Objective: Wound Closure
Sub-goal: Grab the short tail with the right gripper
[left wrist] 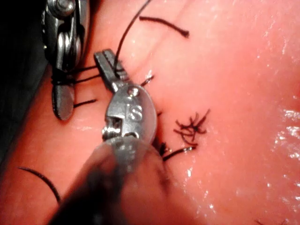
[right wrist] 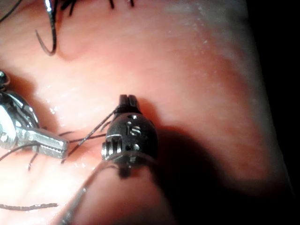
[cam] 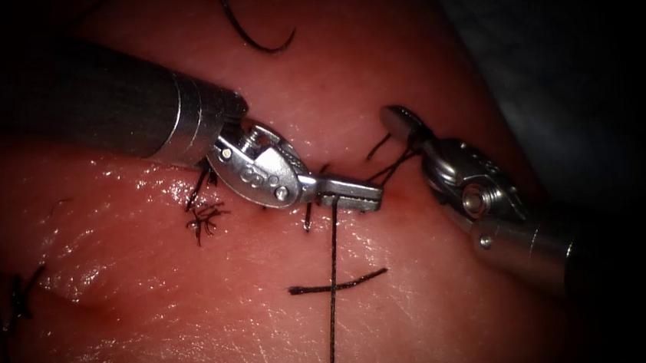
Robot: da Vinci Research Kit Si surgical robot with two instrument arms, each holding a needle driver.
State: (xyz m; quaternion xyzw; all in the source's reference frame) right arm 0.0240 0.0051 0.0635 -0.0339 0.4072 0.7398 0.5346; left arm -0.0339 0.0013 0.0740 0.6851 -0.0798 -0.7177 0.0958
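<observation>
My left tool (cam: pixel 355 195) reaches in from the upper left and lies low over the tissue (cam: pixel 196 330), its jaws shut on the dark thread (cam: pixel 333 334), which hangs straight down toward the near edge. From those jaws two strands (cam: pixel 393 168) run right and wrap round my right tool (cam: pixel 401 121). Its jaws look shut on a short thread tail (cam: pixel 377 149). In the left wrist view the wraps (left wrist: pixel 65 77) circle the right tool (left wrist: pixel 62 101) beside the left jaws (left wrist: pixel 108 65). The curved needle (cam: pixel 249 41) lies free on the far tissue, held by neither tool.
A tied stitch with frayed ends (cam: pixel 204 218) sits just left of the left tool, and another knot (cam: pixel 17 298) lies at the far left. A loose cut piece of thread (cam: pixel 361 278) rests on the near tissue, crossing the hanging strand.
</observation>
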